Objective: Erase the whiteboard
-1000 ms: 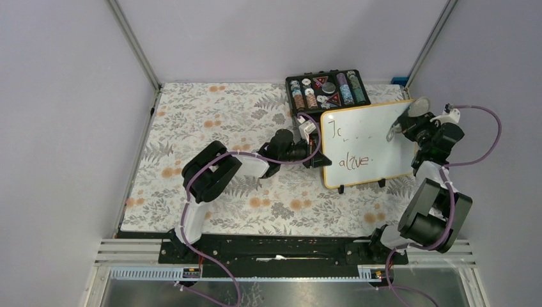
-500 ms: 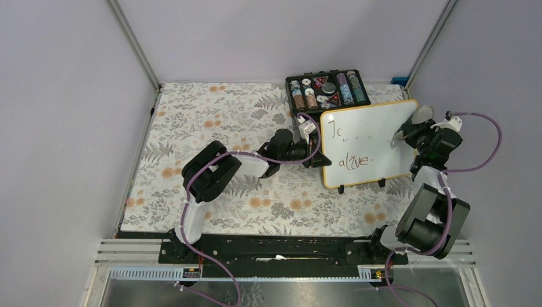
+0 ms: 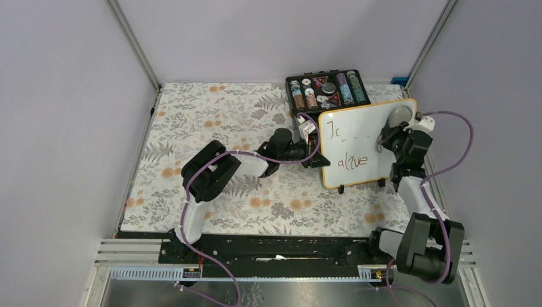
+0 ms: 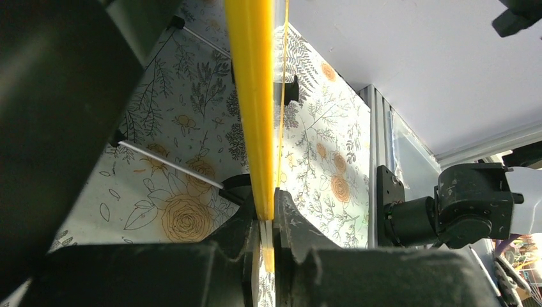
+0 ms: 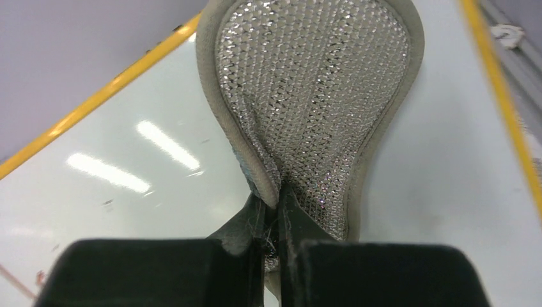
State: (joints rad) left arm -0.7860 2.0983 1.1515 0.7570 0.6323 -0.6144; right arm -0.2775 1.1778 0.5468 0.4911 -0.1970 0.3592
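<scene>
The whiteboard stands tilted on black feet at the right of the table, with a yellow frame. Dark marks sit top left and red writing lower left. My left gripper is shut on the board's left edge; the left wrist view shows the yellow frame pinched in the gripper. My right gripper is shut on a silver mesh wiping pad that lies against the board's upper right. The right wrist view shows the pad in the gripper, flat on the white surface.
A black case of coloured chips stands just behind the board. A small blue object lies at the back right corner. A floral cloth covers the table. The enclosure walls stand close on the right.
My right gripper has moved left with the pad, from the board's right edge onto its upper right area. The left gripper has kept its hold on the board's left edge.
</scene>
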